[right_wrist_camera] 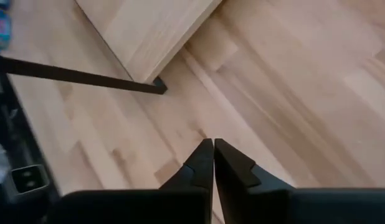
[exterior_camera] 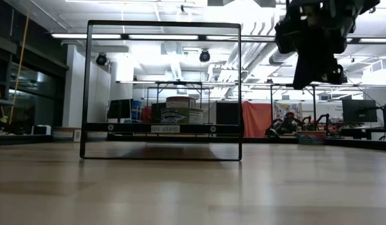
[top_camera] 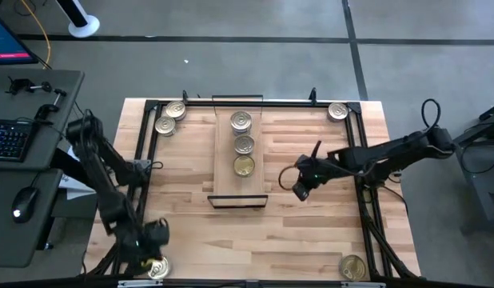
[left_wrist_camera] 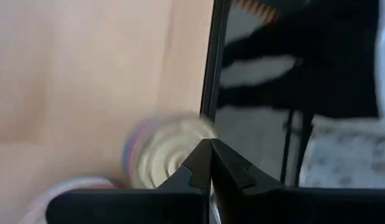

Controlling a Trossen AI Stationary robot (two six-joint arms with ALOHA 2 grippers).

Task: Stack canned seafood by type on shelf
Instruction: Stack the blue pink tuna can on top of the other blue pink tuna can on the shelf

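The left gripper (top_camera: pixel 155 234) hangs at the near left corner of the butcher-block table (top_camera: pixel 311 232), right above a gold-lidded tin (top_camera: pixel 157 268) that sits against the black table frame; in its wrist view the fingers (left_wrist_camera: pixel 202 163) meet at the tips with nothing between them, and the tin (left_wrist_camera: pixel 162 152) lies just beyond them. Shut like this it cannot take the tin; if it drops as it is, I judge it would press on the lid or nudge the tin against the frame rail instead of gripping it. The tin sits so close to the rail that one finger may have no room to pass on that side.

Further along, two tins (top_camera: pixel 170 117) sit together at the far left corner. In the middle stands the shelf (top_camera: pixel 225 172), a narrow light-wood board with black end frames, bearing four tins in a row of three spots: two silver lids (top_camera: pixel 242 132) farther back and a yellowish one (top_camera: pixel 244 166) nearest. Only the farthest spot holds a stack, one tin on another, so sorting by type looks barely begun. A careless placement could knock that row along the board.

The right gripper (top_camera: pixel 301 186) hovers just beside the shelf's near right corner, fingers (right_wrist_camera: pixel 205 163) closed together and empty over bare wood. One more tin (top_camera: pixel 338 111) rests at the far right corner and another (top_camera: pixel 352 266) at the near right edge
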